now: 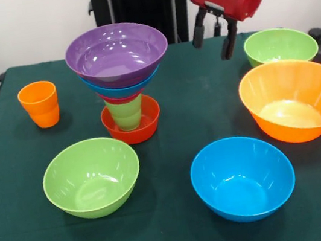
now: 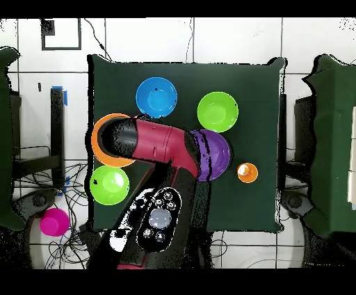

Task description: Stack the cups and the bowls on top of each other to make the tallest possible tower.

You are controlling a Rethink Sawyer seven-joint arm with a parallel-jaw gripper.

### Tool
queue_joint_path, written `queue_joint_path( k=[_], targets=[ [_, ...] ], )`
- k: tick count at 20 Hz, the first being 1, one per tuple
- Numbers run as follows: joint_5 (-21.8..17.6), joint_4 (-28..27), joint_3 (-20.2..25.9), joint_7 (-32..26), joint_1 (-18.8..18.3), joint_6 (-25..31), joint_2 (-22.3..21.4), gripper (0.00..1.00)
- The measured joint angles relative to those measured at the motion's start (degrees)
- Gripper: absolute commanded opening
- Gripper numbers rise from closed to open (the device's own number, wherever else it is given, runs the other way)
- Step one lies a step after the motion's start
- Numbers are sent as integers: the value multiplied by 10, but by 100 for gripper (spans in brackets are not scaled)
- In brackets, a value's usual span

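The tower [image 1: 121,78] stands left of the table's middle in the front view: a red-orange bowl [image 1: 132,125] at the base, a light green cup [image 1: 125,112] upright inside it, then a thin red rim, a blue bowl [image 1: 121,85] and a wide purple bowl [image 1: 117,53] on top, widening upward. At its 9 o'clock, well apart, stands the orange cup [image 1: 39,104]. At 6 to 7 o'clock sits a lime green bowl [image 1: 91,176], empty and upright. At 4 to 5 o'clock lies a second, larger blue bowl [image 1: 243,177], and at 3 o'clock the very large orange bowl [image 1: 296,99], with another lime green bowl [image 1: 280,46] just behind it at the far right.

The gripper [image 1: 213,37] hangs in the air at the tower's 2 o'clock, above the dark green tablecloth [image 1: 32,238], its two black fingers [image 1: 197,29] fully parted and holding nothing.

From overhead, the red arm [image 2: 156,142] covers part of the purple bowl, and a pink bowl [image 2: 53,221] lies off the table on the floor.
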Motion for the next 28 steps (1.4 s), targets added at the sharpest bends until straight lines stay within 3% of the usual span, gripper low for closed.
queue_joint_path(
  k=[21, 28],
  targets=[
    [17, 35, 52, 0, -11, -19, -10, 100],
    [18, 57, 78, 0, -24, -58, -6, 100]
  ],
)
